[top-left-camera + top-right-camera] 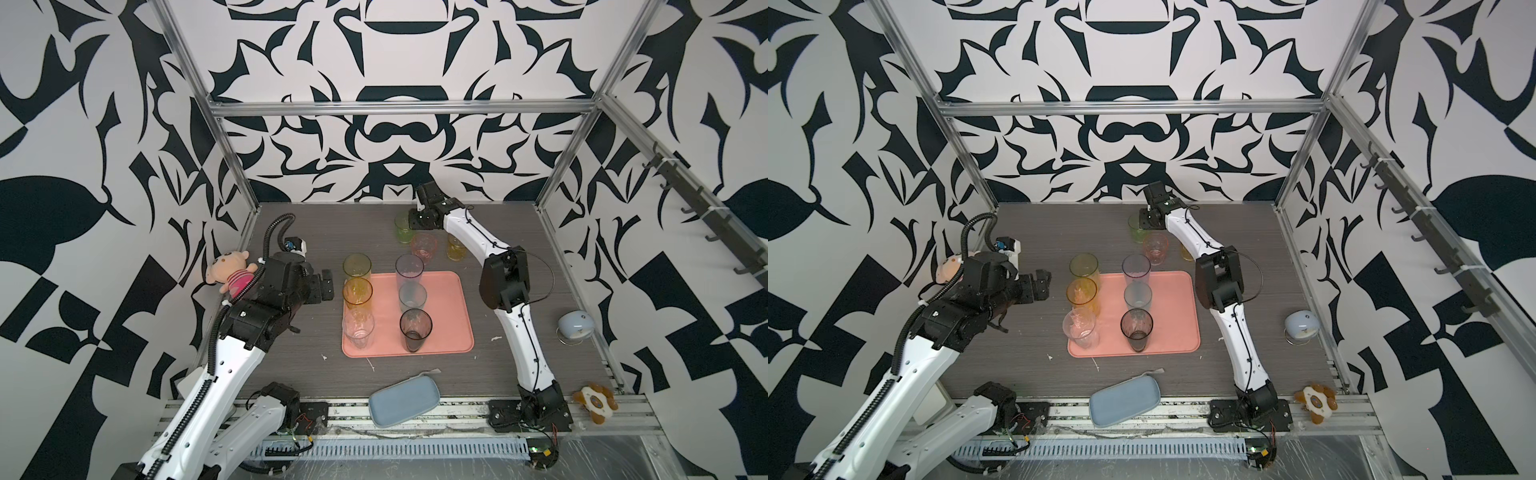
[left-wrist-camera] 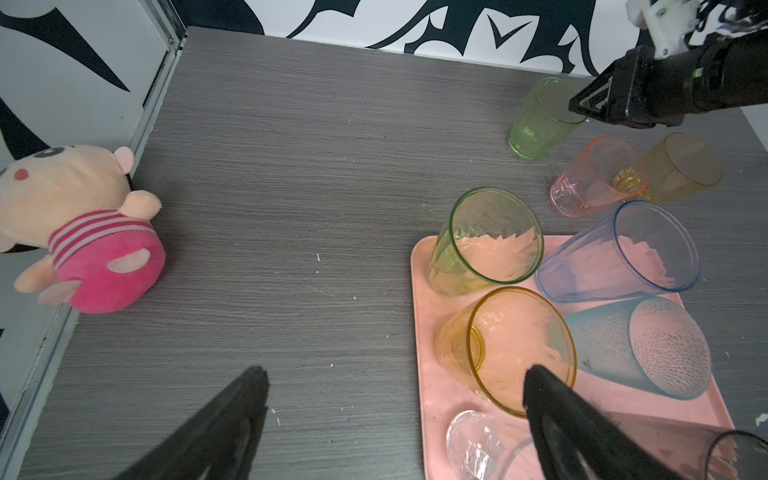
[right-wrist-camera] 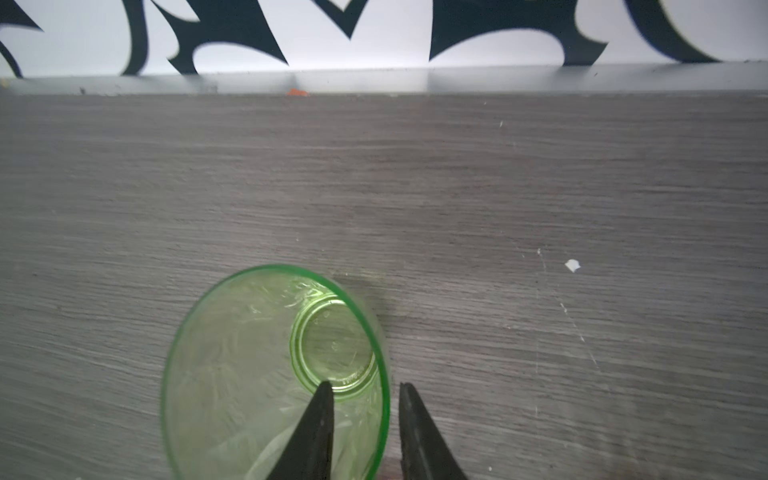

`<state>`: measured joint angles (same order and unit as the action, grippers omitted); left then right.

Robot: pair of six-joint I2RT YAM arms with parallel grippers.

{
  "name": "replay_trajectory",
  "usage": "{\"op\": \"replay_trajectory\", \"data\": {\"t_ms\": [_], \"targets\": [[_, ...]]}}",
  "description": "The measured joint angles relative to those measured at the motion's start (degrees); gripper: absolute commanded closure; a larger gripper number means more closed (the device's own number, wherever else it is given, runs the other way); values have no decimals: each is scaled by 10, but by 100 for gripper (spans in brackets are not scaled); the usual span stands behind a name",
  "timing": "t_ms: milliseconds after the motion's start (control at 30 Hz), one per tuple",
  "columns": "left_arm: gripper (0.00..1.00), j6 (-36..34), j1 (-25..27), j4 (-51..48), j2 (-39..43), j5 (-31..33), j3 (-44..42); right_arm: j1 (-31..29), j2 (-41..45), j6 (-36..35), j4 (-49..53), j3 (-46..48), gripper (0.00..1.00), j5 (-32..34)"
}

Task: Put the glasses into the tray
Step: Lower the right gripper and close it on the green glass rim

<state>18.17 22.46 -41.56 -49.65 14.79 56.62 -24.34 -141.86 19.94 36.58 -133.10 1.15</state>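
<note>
Grey tabletop [image 1: 311, 224] at the back is occupied by the green glass [image 3: 249, 374], well apart from the pink tray [image 1: 449, 316], its wall straddled by the half-closed right jaws (grip cannot be told, left jaws wide open), so it could be tipped or dropped if pinched unevenly.
</note>
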Motion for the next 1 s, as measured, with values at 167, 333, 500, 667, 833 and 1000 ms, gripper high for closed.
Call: {"op": "replay_trajectory", "data": {"t_ms": [167,333,500,667,833,1000], "targets": [[0,0,0,0,0,0,0,0,-6,3,3,-11,84,-3],[1,0,0,0,0,0,0,0,-6,7,3,-14,89,-5],[1,0,0,0,0,0,0,0,-6,9,6,-15,94,-6],[0,0,0,0,0,0,0,0,-6,10,12,-15,100,-7],[1,0,0,0,0,0,0,0,-6,10,14,-16,100,-7],[1,0,0,0,-2,0,0,0,-6,11,14,-16,100,-8]]}}
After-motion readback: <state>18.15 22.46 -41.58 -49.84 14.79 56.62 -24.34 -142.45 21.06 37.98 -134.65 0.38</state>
